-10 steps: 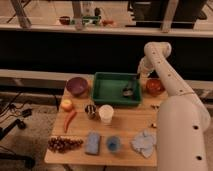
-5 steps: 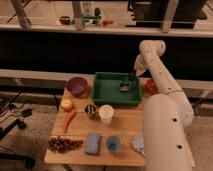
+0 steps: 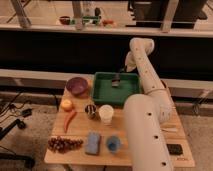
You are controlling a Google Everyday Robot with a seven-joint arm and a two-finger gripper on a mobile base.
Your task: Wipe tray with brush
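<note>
One arm over the green tray, brush at its far edge

One white arm (image 3: 145, 100) rises from the lower right of the view, bends at the top and comes down over the table's (image 3: 75, 131) far side. Its gripper (image 3: 119, 76) hangs at the twelve o'clock edge of the dark green tray (image 3: 102, 92), jaws closed narrow on the brush (image 3: 116, 80), whose greyish head points down into the tray near the back wall. Whether the bristles touch the tray floor cannot be told.

Just beside the tray at nine o'clock sits a round purple bowl (image 3: 77, 85). At the tray's six o'clock stand a white cup (image 3: 106, 114) and, left of it, a small dark tin (image 3: 90, 110). Toward eight o'clock lie a yellowish fruit (image 3: 66, 104) and a red pepper (image 3: 69, 120). Along the table's near edge, left to right, lie a bunch of grapes (image 3: 64, 144), a blue sponge (image 3: 92, 142) and a small blue cup (image 3: 113, 144).
</note>
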